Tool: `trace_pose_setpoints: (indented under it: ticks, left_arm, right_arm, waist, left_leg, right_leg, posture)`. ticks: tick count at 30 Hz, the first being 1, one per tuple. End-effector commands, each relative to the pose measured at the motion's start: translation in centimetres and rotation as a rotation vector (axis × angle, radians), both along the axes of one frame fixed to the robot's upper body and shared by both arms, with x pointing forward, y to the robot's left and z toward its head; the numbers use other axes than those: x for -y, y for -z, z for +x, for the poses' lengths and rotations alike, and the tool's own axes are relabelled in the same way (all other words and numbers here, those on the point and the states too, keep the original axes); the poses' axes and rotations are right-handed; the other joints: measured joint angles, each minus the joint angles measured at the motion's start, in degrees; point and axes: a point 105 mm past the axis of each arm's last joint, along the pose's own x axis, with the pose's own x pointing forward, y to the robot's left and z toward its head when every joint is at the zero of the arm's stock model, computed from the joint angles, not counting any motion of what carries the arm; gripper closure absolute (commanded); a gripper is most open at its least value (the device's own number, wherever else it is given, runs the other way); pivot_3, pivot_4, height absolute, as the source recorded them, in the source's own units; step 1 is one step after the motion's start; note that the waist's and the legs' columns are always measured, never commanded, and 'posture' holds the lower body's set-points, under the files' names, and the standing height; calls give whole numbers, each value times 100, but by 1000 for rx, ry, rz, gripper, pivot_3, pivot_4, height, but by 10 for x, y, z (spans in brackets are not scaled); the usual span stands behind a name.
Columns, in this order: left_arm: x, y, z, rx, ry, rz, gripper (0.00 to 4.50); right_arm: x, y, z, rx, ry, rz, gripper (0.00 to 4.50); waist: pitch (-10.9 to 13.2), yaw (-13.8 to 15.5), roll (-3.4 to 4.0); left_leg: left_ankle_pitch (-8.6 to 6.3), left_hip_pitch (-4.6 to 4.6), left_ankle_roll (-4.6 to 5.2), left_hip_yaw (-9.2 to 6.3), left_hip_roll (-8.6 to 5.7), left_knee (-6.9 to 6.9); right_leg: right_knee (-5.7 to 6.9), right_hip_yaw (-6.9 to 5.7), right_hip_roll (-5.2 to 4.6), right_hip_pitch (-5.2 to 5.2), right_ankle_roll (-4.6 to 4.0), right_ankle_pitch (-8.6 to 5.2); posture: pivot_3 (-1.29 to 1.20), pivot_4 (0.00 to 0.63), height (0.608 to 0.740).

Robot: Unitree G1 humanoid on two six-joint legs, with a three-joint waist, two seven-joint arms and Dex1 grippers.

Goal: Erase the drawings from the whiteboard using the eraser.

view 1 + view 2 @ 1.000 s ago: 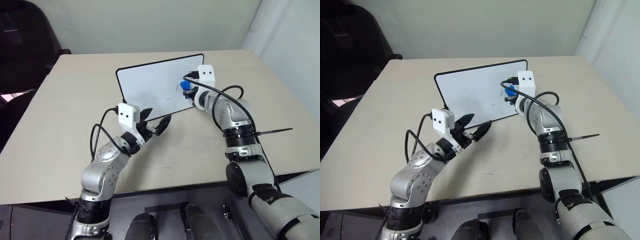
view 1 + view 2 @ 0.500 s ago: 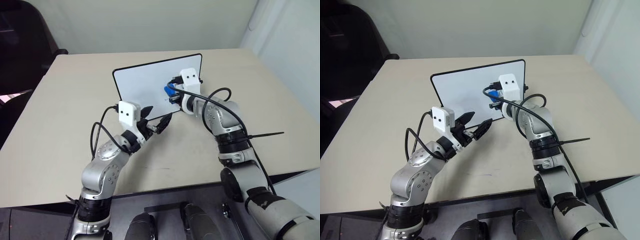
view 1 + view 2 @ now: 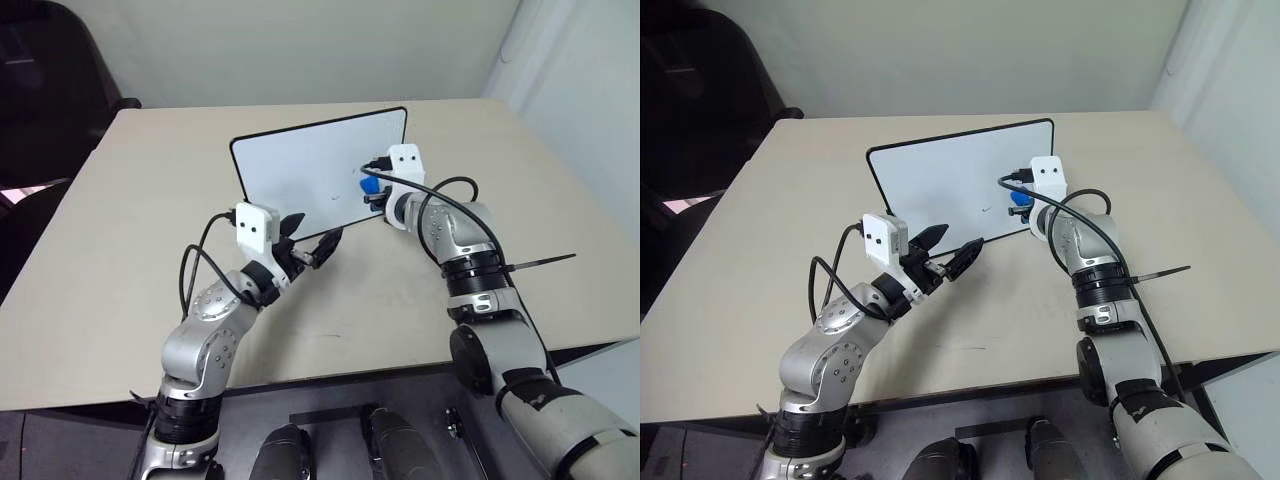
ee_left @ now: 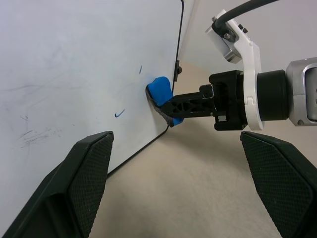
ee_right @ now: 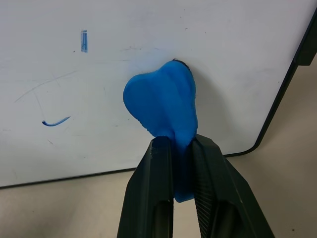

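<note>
The whiteboard (image 3: 300,170) stands propped on the table, its face toward me. Two short blue strokes of the drawings (image 5: 55,121) remain on it, also seen from the left wrist (image 4: 119,114). The blue eraser (image 5: 166,101) is pressed flat against the board near its lower right corner. My right gripper (image 5: 181,148) is shut on the eraser (image 3: 370,186), just right of the strokes. My left gripper (image 3: 312,240) hovers open in front of the board's lower edge, touching nothing, with the right gripper (image 4: 171,109) in its sight.
The beige table (image 3: 150,200) spreads wide around the board. A dark chair (image 3: 40,90) stands off its far left corner. The table's near edge (image 3: 350,370) runs beneath my arms.
My right gripper swept the eraser left across the board half a second ago, then came back right and slightly lower. The left arm kept still.
</note>
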Motion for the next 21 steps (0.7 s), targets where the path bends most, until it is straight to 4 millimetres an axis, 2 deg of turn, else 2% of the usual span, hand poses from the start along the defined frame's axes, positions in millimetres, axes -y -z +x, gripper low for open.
trace_pose_setpoints:
  ticks: [1, 5, 8, 15, 19, 21]
  left_arm:
    - [2, -7, -2, 37, 11, -11, 0]
    - [4, -8, -3, 38, 13, -12, 0]
    - [5, -10, -2, 40, 12, -14, 0]
    - [3, -12, -4, 42, 7, -15, 0]
    - [2, -10, -4, 41, 6, -12, 0]
    - [2, -10, -4, 41, 7, -12, 0]
  right_arm:
    - [-28, -40, -11, 140, -130, 37, 4151]
    - [-37, -48, -18, 172, -175, 45, 4151]
    - [-39, -46, -20, 171, -191, 24, 4151]
    - [-30, -31, -15, 126, -150, 5, 4151]
    - [-18, -8, -9, 46, -96, -33, 4151]
    - [-15, -4, -8, 29, -85, -33, 4151]
  waist:
    - [0, -20, 0]
    - [0, -52, 0]
    - [0, -49, 0]
    - [0, -45, 0]
    - [0, -39, 0]
    - [0, -35, 0]
  left_leg:
    - [0, -6, 0, 4, 0, 0]
    - [0, -14, -1, 4, 3, -3]
    - [0, -13, -1, 4, 6, -5]
    - [0, -13, -1, 5, 6, -3]
    - [1, -10, -1, 4, 6, -2]
    - [1, -8, -1, 4, 6, -1]
  right_leg:
    - [1, 0, 0, 1, 0, 0]
    - [1, -1, 3, -4, 1, 0]
    - [1, -3, 4, -5, 1, 0]
    - [0, -2, 3, -3, 1, 0]
    - [-1, -2, 3, -3, 1, 0]
    - [-2, -2, 2, -2, 1, 0]
  posture:
    - [0, 150, 740]
    - [0, 150, 740]
    - [0, 150, 740]
    - [0, 150, 740]
    - [0, 150, 740]
    - [0, 150, 740]
